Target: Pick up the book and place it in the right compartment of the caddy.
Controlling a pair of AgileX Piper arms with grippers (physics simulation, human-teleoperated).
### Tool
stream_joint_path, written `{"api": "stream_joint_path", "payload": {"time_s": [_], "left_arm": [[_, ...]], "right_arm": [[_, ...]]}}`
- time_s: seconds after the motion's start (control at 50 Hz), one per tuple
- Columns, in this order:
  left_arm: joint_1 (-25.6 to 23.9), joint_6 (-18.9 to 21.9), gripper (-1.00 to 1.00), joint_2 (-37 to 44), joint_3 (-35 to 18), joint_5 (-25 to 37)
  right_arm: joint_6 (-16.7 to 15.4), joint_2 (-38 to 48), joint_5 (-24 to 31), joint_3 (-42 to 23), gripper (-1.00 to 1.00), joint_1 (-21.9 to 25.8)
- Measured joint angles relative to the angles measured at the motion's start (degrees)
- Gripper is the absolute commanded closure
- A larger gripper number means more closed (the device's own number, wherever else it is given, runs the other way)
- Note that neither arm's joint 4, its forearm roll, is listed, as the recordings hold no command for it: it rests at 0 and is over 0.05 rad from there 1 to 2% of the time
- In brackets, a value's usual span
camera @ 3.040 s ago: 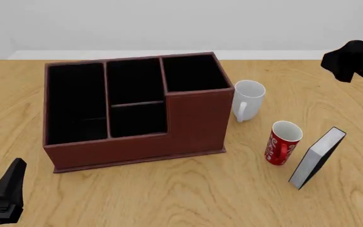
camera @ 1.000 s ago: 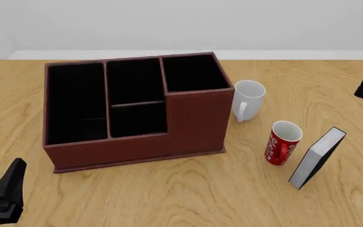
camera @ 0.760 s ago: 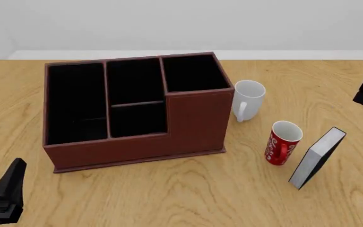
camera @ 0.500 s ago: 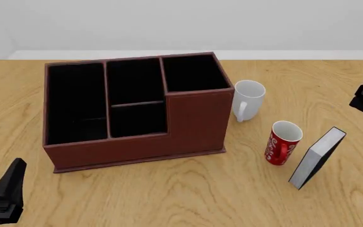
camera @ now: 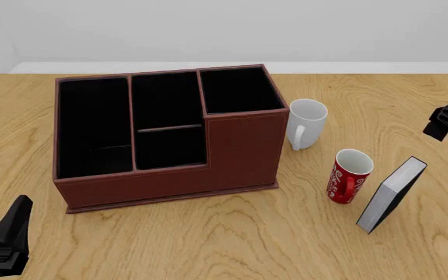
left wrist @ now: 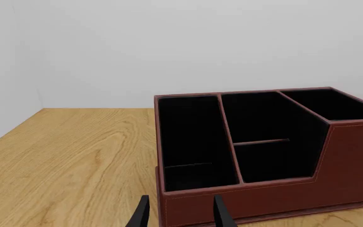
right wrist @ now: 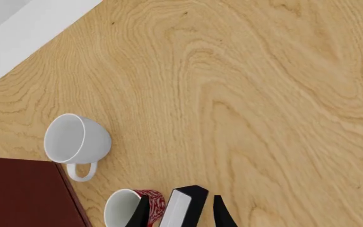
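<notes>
The book, black with white page edges, stands tilted on the table right of the red mug. In the right wrist view the book's top lies between my open right gripper's fingers, with the gripper still well above it. In the front view the right gripper hangs at the right edge, above and behind the book. The reddish-brown caddy stands centre-left, its compartments empty; it also shows in the left wrist view. My left gripper is open and empty at the near left.
A white mug stands just right of the caddy, behind the red mug; both show in the right wrist view, white mug and red mug. The caddy's corner shows there too. A white wall bounds the table's far edge.
My right gripper has come down and toward the near side at the right edge, closer to the book. The left arm, book, mugs and caddy have not moved.
</notes>
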Motion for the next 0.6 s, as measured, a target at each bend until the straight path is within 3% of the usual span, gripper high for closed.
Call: {"api": "stream_joint_path", "payload": {"time_s": [0.6], "left_arm": [[0.0,0.0,-1.0,0.0,0.0,0.0]], "right_arm": [[1.8,3.0,-3.9,2.5,-1.0,1.1]]}}
